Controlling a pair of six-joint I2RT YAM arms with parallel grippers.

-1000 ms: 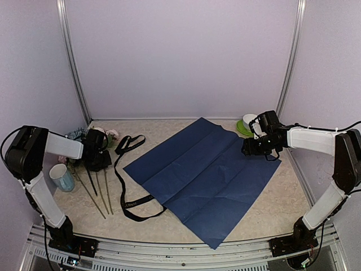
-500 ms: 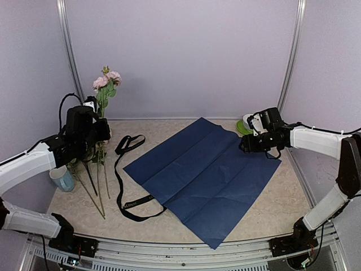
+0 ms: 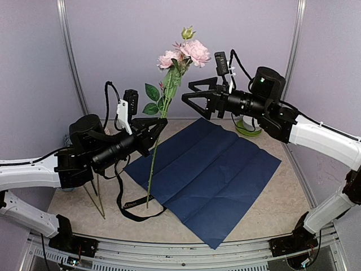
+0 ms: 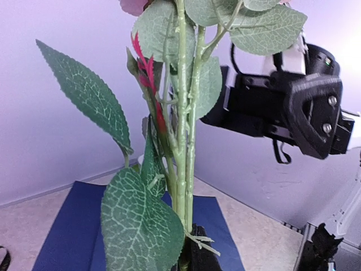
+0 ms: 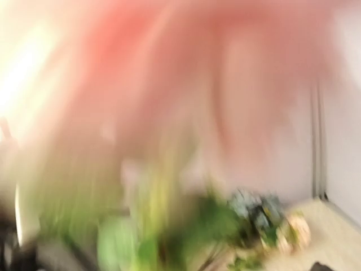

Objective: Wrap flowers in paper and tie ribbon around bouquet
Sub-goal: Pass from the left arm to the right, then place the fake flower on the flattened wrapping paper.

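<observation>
My left gripper [image 3: 155, 134] is shut on the long green stems of the pink roses [image 3: 184, 53] and holds them upright above the left corner of the paper [image 3: 208, 175], which lies flat, navy side up. In the left wrist view the stems [image 4: 184, 141] rise from my jaws between big leaves. My right gripper [image 3: 186, 91] is open, its fingers spread just right of the stems below the blooms; it also shows as a black right gripper [image 4: 304, 107]. The right wrist view is a pink and green blur. The black ribbon [image 3: 120, 195] loops on the table left of the paper.
More bare stems [image 3: 97, 197] lie on the table under my left arm. A white bowl [image 3: 249, 127] stands at the back right, behind my right arm. The booth's walls close in the left, back and right.
My left arm has lifted the roses off the table at the left and carried them up and right. My right gripper has left the paper's far right corner, risen, swung left and opened wide.
</observation>
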